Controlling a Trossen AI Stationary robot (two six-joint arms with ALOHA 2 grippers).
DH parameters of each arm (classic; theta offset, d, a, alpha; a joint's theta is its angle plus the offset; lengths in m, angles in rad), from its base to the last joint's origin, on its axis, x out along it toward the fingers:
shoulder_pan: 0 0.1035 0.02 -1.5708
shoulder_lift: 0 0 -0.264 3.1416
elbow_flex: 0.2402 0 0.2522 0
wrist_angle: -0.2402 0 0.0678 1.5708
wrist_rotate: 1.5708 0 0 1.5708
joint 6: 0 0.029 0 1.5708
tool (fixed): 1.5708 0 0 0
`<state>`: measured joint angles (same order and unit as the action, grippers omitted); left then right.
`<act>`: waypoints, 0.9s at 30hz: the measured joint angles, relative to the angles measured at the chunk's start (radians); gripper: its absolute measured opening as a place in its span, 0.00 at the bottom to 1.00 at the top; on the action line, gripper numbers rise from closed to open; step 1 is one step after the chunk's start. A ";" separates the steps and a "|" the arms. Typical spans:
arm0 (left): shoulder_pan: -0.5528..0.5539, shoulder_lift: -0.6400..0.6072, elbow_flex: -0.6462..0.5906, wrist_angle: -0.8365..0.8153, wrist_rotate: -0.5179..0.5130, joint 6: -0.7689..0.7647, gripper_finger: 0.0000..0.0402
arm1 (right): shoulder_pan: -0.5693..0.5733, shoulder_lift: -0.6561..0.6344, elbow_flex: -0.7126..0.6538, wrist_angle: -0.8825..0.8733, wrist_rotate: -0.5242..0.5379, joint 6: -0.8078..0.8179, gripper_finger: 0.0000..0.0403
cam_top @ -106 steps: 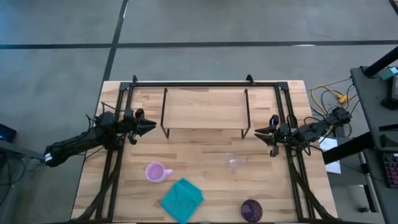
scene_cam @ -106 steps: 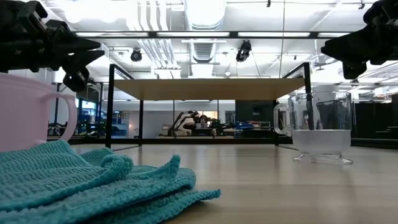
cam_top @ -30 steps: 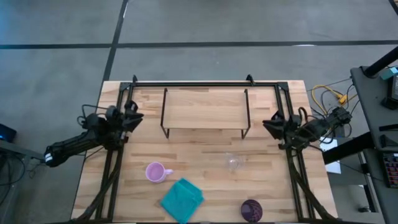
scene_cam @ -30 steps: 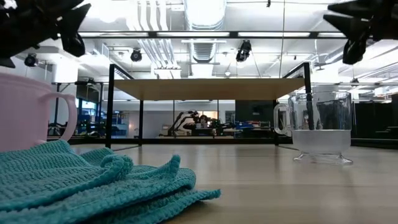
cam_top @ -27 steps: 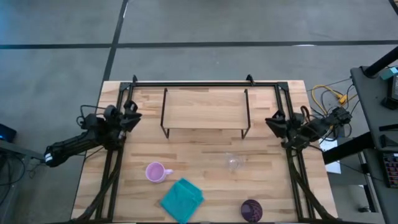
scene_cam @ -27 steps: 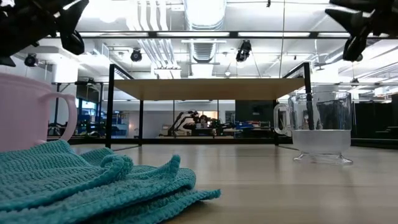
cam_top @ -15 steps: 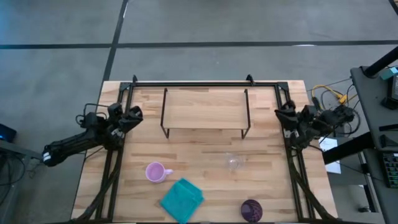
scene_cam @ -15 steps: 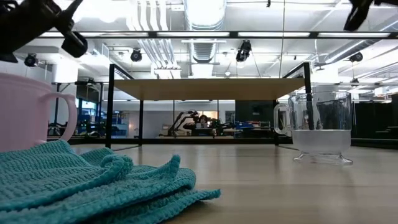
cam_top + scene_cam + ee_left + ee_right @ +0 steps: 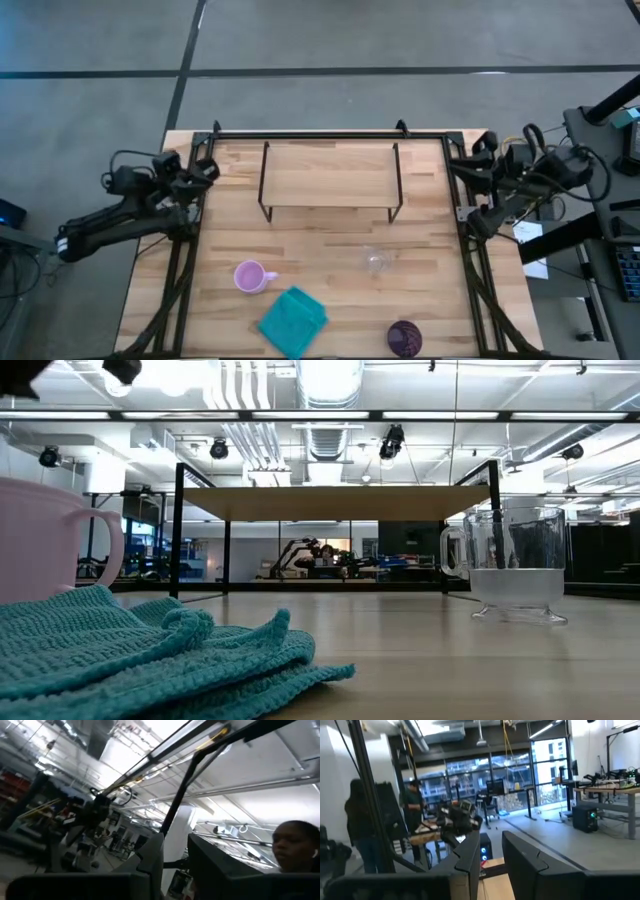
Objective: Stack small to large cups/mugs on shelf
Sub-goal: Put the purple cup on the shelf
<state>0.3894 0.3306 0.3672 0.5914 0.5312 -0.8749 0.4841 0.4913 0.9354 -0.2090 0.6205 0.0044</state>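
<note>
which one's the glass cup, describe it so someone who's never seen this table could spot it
Start at the low wooden shelf at the back of the table, then look at the bare wood in front of its right-hand legs. The glass cup stands there alone. It is clear and see-through with a handle, unlike the pink mug to its left and the dark purple tumbler at the table's front edge.

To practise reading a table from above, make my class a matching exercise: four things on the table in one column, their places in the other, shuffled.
Things:
1. pink mug
2. clear glass cup
3. dark purple tumbler
4. teal cloth

Places, in the high view:
A. at the table's near edge, right of the cloth
B. right of centre, in front of the shelf
C. just up and left of the cloth
D. near edge, between mug and tumbler

Pairs: 1-C, 2-B, 3-A, 4-D
</note>
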 joint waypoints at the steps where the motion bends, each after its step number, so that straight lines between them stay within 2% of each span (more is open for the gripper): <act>1: 0.000 0.019 0.033 0.001 0.000 0.000 0.19 | 0.000 0.026 0.032 -0.020 0.000 -0.004 0.19; 4: 0.000 0.076 0.130 0.000 0.000 0.008 0.19 | 0.000 0.096 0.123 -0.077 0.000 -0.006 0.19; 9: 0.000 0.136 0.241 0.005 0.001 0.132 0.19 | 0.000 0.192 0.246 -0.182 0.001 -0.014 0.19; 12: 0.000 0.139 0.250 0.003 0.001 0.203 0.19 | 0.000 0.237 0.292 -0.216 0.001 -0.009 0.19; 27: 0.000 0.113 0.226 0.003 -0.020 0.204 0.19 | 0.000 0.345 0.334 -0.244 0.001 -0.007 0.19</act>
<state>0.3896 0.4435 0.5931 0.5949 0.5115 -0.6710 0.4840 0.8359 1.2694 -0.4526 0.6212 -0.0022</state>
